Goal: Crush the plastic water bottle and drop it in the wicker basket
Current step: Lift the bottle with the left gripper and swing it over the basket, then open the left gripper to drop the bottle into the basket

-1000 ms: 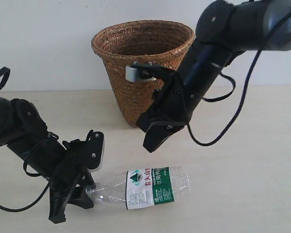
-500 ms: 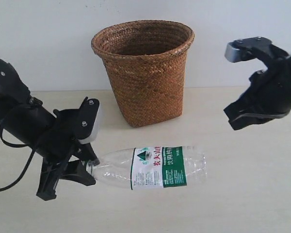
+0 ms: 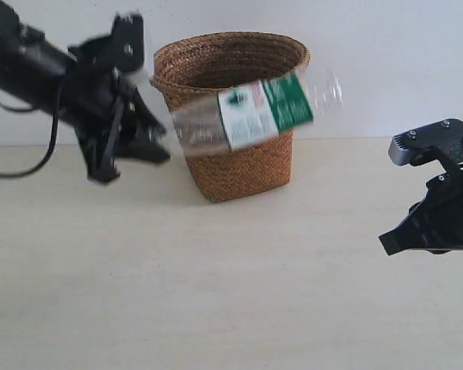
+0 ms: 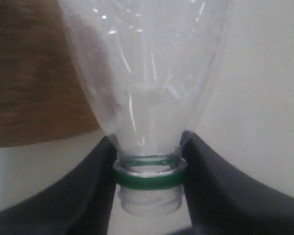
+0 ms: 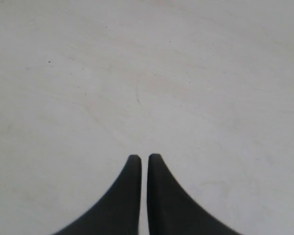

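The clear plastic water bottle (image 3: 255,112) hangs in the air, nearly level, in front of the upper part of the brown wicker basket (image 3: 239,166); its far end points right and a little up. My left gripper (image 3: 163,146) is shut on the bottle's neck. In the left wrist view both fingers (image 4: 95,186) clamp the neck at its green ring (image 4: 149,177), and the bottle (image 4: 144,73) fills the view with the basket (image 4: 29,73) behind it. My right gripper (image 3: 386,243) is low at the right, shut on nothing, over bare table (image 5: 143,157).
The light wooden table (image 3: 231,293) runs from the basket to the near edge. A white wall stands behind the basket. The left arm's cable (image 3: 31,162) loops at the far left.
My left gripper has lifted the bottle off the table up to the basket's rim height. The right arm has drawn away from the basket to the right and sunk lower.
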Robot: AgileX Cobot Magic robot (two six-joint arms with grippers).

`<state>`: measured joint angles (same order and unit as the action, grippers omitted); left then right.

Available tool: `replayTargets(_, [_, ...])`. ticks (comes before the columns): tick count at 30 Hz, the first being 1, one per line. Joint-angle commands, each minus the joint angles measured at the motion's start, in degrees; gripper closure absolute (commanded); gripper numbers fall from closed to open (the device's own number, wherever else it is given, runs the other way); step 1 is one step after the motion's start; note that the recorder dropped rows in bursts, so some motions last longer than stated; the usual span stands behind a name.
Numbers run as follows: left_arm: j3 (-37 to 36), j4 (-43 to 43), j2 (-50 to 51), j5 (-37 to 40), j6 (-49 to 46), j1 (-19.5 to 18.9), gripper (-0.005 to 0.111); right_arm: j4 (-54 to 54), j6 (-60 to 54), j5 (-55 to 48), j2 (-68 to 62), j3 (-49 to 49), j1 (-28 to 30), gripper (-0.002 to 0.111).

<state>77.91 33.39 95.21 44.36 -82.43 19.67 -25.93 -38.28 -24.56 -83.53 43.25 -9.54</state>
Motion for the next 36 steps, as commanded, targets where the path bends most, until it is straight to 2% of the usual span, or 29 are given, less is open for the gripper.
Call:
replayTargets(1, [10.33,2.22,4.34,-19.29,6.58,-0.45,0.095,-0.12,-0.83,3.15,0.26,-0.61,0.41,0.108])
replayTargets(3, [15.42,3.69,7.67,-20.69,4.87,-0.45,0.074,-0.28,-0.83,3.22,0.26,-0.61,0.41,0.108])
replayTargets(4, [18.33,3.83,10.24,-19.71,5.25,-0.45,0.052,-0.41,-0.83,3.22,0.26,-0.61,0.41,0.108])
replayTargets(5, [20.92,3.83,11.84,-18.93,6.1,-0.57,0.038,-0.41,-0.83,3.22,0.26,-0.61,0.41,0.108])
replayTargets(7, [25.0,3.24,15.12,-16.69,9.17,-0.7,0.021,-0.41,-0.83,3.22,0.26,-0.61,0.41,0.108])
replayTargets(8, [26.05,2.93,16.12,-16.04,9.79,-0.7,0.021,-0.41,-0.83,3.22,0.26,-0.61,0.41,0.108])
replayTargets(13, [27.34,2.1,16.37,-15.65,10.05,-0.58,0.025,-0.41,-0.83,3.58,0.26,-0.61,0.41,0.108])
replayTargets(16, [27.34,-3.15,15.04,-13.17,13.49,-0.58,0.032,-0.51,-0.83,3.81,0.26,-0.61,0.41,0.108])
replayTargets(19, [27.34,-13.01,13.41,-6.43,20.17,-0.58,0.057,-0.92,-0.83,4.18,0.16,-0.61,0.41,0.108])
replayTargets(23, [27.34,-23.47,12.05,6.86,29.37,-0.69,0.1,-2.44,-0.83,5.87,0.16,-0.61,0.41,0.108])
replayTargets(26, [27.34,-27.92,11.66,15.18,33.03,-0.75,0.102,-3.44,-0.83,6.59,0.16,-0.49,0.41,0.108])
replayTargets(30, [27.34,-30.48,11.57,20.88,42.46,-1.54,0.102,-8.48,-0.83,5.96,0.16,1.94,0.41,0.108])
replayTargets(33, [27.34,-30.87,11.57,24.98,48.5,-1.96,0.102,-8.73,-0.83,-0.26,0.16,5.09,0.41,0.108])
replayTargets(36, [27.34,-32.6,11.57,25.6,53.92,-1.96,0.102,-6.97,-0.83,-7.95,0.16,9.23,0.41,0.108])
